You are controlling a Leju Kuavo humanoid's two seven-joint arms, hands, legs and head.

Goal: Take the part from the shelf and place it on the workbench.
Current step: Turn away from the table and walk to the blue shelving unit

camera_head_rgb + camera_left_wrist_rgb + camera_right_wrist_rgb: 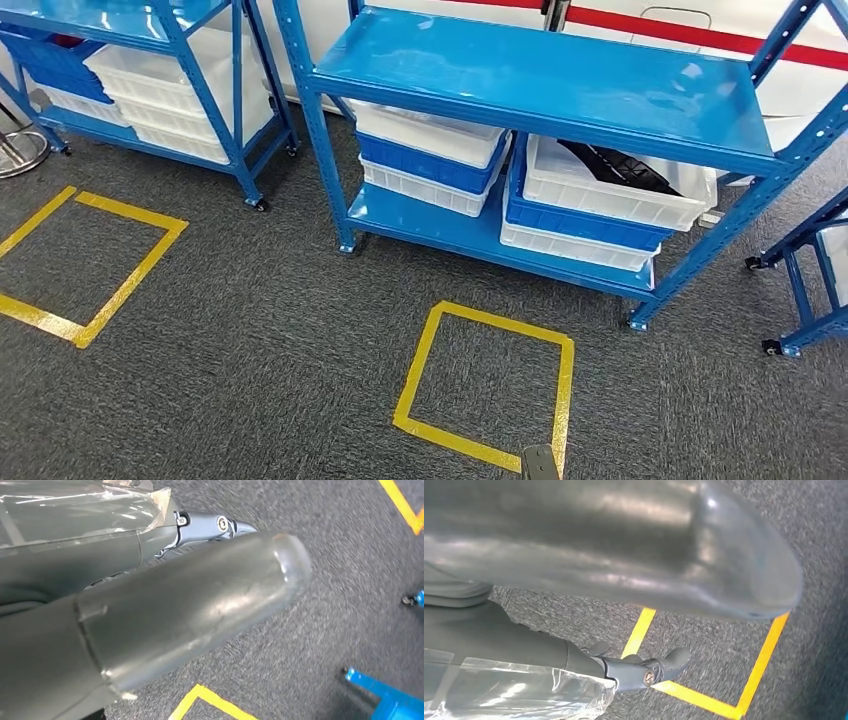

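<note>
The floor (250,330) is the biggest thing here, a dark grey carpet that fills the lower part of the head view. Two squares of yellow tape are stuck on it: one square (487,388) sits right in front of the middle shelf, and the other square (85,262) lies off to the left. Behind the floor is a white wall (640,30) with a red stripe. The big blue shelf (545,85) stands in the middle, with a bare shiny top board and a low board under it. On the low board are stacks of white and blue bins. The part (618,167) is a long black thing lying in the top white bin (615,190) on the right side of that low board. Its long way runs slanted, from the back left of the bin toward the front right, and it lies flat inside. Another blue shelf (165,70) with more white and blue bins stands to the left, and a bit of a third blue frame (805,290) is at the far right. The left robot hand (190,615) hangs over the carpet with its thick grey thumb sticking out, and nothing is in it, but I cannot tell if its fingers are spread. The right robot hand (624,555) is also over the carpet, above a yellow tape square, holding nothing, and I cannot tell how its fingers lie.
</note>
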